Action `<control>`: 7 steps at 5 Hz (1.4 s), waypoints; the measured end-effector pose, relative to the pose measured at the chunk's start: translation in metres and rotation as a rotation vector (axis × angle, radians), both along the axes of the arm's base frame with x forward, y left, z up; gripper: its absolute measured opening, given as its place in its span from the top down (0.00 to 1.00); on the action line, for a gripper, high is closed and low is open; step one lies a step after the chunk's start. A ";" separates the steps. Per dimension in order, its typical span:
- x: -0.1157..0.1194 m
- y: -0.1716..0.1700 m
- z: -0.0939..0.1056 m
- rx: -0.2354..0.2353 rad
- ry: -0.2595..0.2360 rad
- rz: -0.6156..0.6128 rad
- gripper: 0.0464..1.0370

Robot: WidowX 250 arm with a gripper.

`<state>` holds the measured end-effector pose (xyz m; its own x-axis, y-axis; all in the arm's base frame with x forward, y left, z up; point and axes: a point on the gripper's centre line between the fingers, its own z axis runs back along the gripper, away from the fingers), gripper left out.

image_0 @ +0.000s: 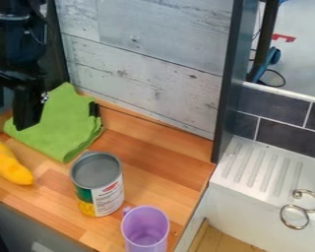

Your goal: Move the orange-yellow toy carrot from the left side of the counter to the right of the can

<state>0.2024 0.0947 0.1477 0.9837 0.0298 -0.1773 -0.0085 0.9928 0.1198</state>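
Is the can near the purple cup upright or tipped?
Upright: the can has its grey end facing up and its side running down to the counter.

On the counter (163,142), the can (98,189) stands between the vegetable (9,165), left, and the cup (145,230), front right; the cloth (63,123) lies behind. The sink (242,197) is right of the counter.
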 end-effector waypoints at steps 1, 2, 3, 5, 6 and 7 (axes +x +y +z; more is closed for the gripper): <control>-0.001 -0.001 -0.006 -0.011 0.019 0.002 0.04; 0.007 0.015 -0.009 -0.015 -0.098 0.131 0.04; 0.006 0.036 -0.015 0.011 -0.134 0.279 0.04; 0.015 0.064 -0.046 0.078 -0.216 0.610 0.04; 0.015 0.067 -0.060 0.055 -0.279 0.757 0.04; 0.012 0.068 -0.080 0.079 -0.305 0.926 0.04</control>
